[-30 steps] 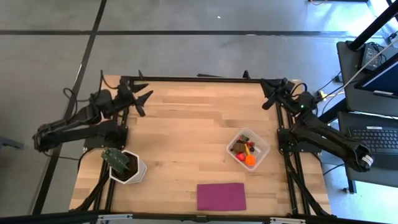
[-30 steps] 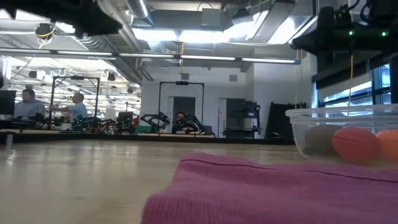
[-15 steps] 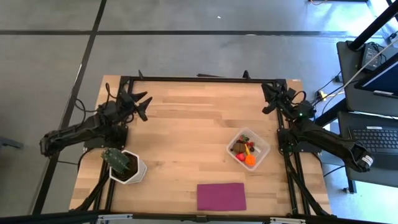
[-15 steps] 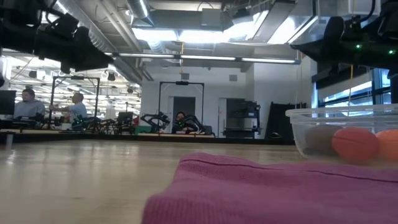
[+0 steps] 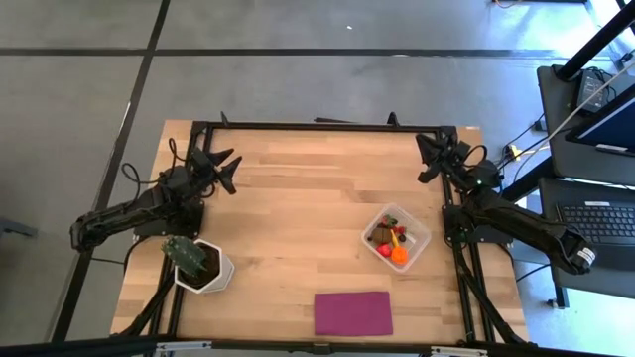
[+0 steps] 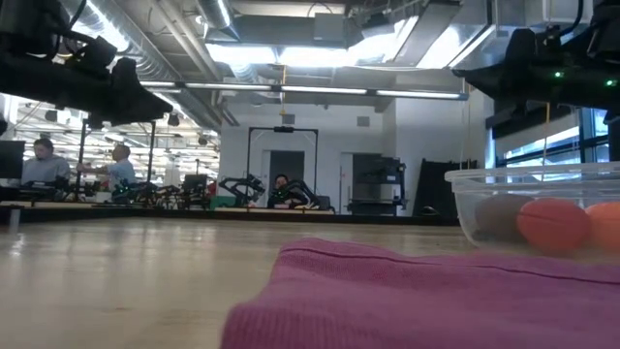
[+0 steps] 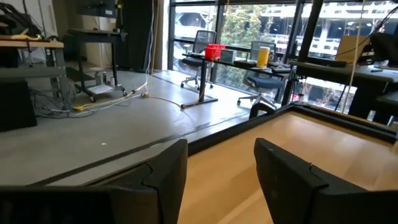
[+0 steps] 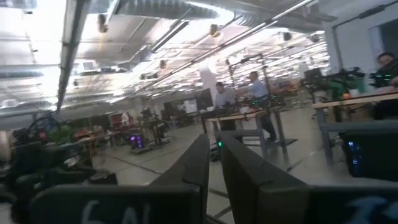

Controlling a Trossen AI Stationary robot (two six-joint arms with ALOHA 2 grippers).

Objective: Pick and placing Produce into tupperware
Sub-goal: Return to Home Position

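Note:
The tupperware (image 5: 395,238), a clear shallow tub, stands on the right half of the wooden table. It holds the produce (image 5: 391,241): an orange ball (image 6: 552,225), red pieces and dark bits. My left gripper (image 5: 227,169) hovers open over the table's far left part, pointing level, with nothing between its fingers (image 7: 168,177). My right gripper (image 5: 427,157) hangs shut over the far right corner, tipped a little upward and holding nothing; the right wrist view shows its fingers (image 8: 198,163) almost together. Both are well away from the tub.
A green plant in a white pot (image 5: 199,264) stands near the left edge, just nearer than my left arm. A flat magenta cloth (image 5: 353,313) lies at the near edge. The middle of the table is bare wood (image 5: 298,208). People sit at desks in the room beyond.
My left arm has sunk toward the table and folded back toward its base at the left edge, rolling its wrist a little, and its gripper has stayed open. My right arm has dropped slightly and its gripper has tipped further upward. The tub and the produce have not moved.

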